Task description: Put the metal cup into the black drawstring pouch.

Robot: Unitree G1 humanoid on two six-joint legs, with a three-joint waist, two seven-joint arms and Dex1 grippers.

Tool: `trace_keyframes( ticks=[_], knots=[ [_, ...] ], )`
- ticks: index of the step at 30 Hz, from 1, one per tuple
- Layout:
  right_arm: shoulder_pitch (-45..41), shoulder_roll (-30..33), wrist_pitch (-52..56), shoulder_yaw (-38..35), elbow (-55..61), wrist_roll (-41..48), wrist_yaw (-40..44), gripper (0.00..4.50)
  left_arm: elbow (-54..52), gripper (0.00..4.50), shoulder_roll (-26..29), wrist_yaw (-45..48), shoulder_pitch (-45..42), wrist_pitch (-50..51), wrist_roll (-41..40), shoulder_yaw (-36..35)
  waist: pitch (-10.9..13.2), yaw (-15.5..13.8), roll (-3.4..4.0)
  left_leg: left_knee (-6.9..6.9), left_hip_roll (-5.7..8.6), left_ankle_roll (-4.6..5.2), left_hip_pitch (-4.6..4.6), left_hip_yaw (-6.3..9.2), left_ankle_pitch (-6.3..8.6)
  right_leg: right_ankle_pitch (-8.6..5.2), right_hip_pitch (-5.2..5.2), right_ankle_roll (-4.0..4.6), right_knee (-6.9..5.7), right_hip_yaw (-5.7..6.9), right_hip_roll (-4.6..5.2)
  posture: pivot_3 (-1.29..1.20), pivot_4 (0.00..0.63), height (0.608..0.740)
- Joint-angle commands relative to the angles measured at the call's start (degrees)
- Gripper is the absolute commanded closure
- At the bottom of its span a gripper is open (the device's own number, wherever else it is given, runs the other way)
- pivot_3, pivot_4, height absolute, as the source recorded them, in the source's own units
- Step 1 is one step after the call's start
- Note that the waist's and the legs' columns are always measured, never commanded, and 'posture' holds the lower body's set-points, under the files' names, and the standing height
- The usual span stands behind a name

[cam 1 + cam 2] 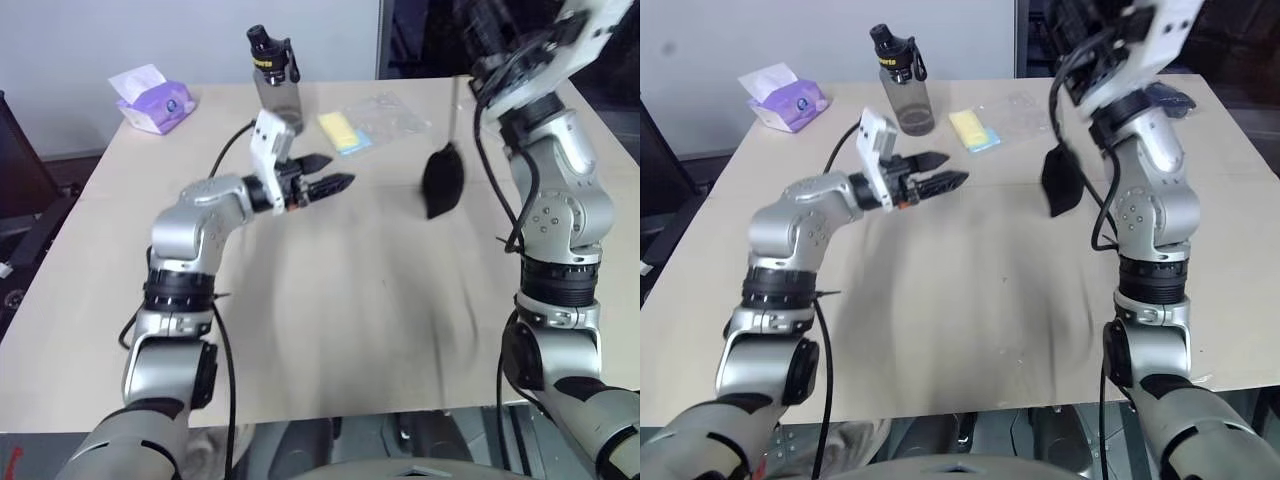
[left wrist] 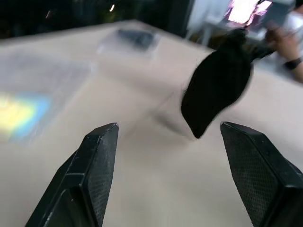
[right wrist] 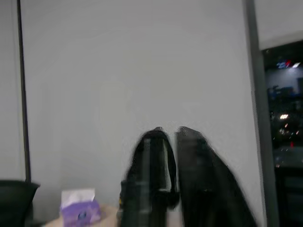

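Observation:
The black drawstring pouch point(image 1: 441, 183) hangs in the air above the table's right half, bulging and blurred. Its thin cord point(image 1: 455, 110) runs straight up toward my raised right gripper point(image 3: 171, 130), which is high over the table and points upward at a pale wall. My left gripper point(image 1: 340, 171) is open and empty. It is held level over the table's middle, to the left of the pouch and pointing at it. In the left wrist view the pouch point(image 2: 215, 92) shows between and beyond the two spread fingers point(image 2: 94, 165). The metal cup is out of view.
A grey bottle with a black cap point(image 1: 275, 75) stands at the table's far edge. A purple tissue pack point(image 1: 152, 100) lies at the far left. A yellow sponge point(image 1: 340, 132) and a clear plastic bag point(image 1: 390, 112) lie behind the left gripper. A person's hand point(image 2: 284, 45) shows beyond the table.

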State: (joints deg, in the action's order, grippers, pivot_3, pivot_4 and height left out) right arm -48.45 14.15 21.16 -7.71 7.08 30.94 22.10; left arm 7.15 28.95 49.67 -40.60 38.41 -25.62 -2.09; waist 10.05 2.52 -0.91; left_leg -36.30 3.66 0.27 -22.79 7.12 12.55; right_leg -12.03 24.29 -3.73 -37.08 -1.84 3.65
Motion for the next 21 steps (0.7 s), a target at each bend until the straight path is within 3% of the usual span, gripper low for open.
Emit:
trace_keyframes(
  ticks=[1,5,6,8,12,17,21],
  knots=[
    [3.28,2.51,2.0,1.83,5.75,1.74,4.64,2.26,-6.05,0.95,4.24,0.31,5.15,0.98,-0.16,-1.84,0.0,-0.04,0.0,0.01,-0.01,0.0,0.0,0.0,0.0,0.0,0.0,0.0,0.02,0.0,0.0,0.0,0.15,0.74],
    [9.41,9.13,2.82,2.97,8.22,-0.24,9.68,0.34,-10.64,0.95,8.88,1.46,12.63,1.88,-0.72,-2.65,0.0,-0.36,0.0,0.03,-0.01,0.01,-0.04,0.01,0.01,0.0,0.01,0.0,0.08,0.01,0.04,0.0,0.15,0.74],
    [11.74,11.37,1.25,3.46,8.93,-1.96,11.39,0.09,-12.67,0.95,10.17,1.64,15.48,2.25,-0.96,-3.03,0.0,-0.45,0.0,0.03,0.0,0.02,-0.05,0.0,0.02,0.0,-0.01,0.0,0.11,0.02,0.05,0.0,0.15,0.74],
    [16.99,14.55,-0.07,3.28,10.68,-2.92,14.26,0.09,-16.82,0.95,12.68,1.97,22.19,0.63,0.44,-3.02,0.0,-0.42,0.0,0.02,0.0,0.04,-0.04,-0.01,0.03,0.0,-0.04,0.0,0.18,0.02,0.06,0.0,0.15,0.74],
    [27.43,17.63,-2.45,0.97,11.11,-2.09,18.53,0.09,-24.05,0.95,12.58,0.9,32.05,1.73,-3.15,-6.91,0.03,-0.56,-0.02,0.08,-0.06,0.12,0.0,-0.06,0.08,-0.01,-0.09,0.0,0.28,0.0,0.13,0.0,0.15,0.74],
    [39.64,20.09,-9.99,-1.92,2.9,-3.37,26.88,0.09,-25.94,0.95,11.02,-2.05,39.81,-4.86,-0.4,-9.13,0.01,-1.13,-0.02,0.04,-0.13,0.12,0.15,-0.09,0.08,-0.08,-0.28,0.1,0.31,0.03,0.32,0.0,0.15,0.74],
    [43.67,21.86,-17.49,-3.68,-7.61,-3.69,34.72,0.09,-26.5,0.95,9.6,-3.1,44.44,-11.29,1.25,-10.7,0.02,-1.49,-0.02,-0.03,-0.25,0.13,0.29,-0.44,0.08,-0.17,-0.49,0.21,0.34,0.06,0.29,0.0,0.15,0.74]
  ],
)
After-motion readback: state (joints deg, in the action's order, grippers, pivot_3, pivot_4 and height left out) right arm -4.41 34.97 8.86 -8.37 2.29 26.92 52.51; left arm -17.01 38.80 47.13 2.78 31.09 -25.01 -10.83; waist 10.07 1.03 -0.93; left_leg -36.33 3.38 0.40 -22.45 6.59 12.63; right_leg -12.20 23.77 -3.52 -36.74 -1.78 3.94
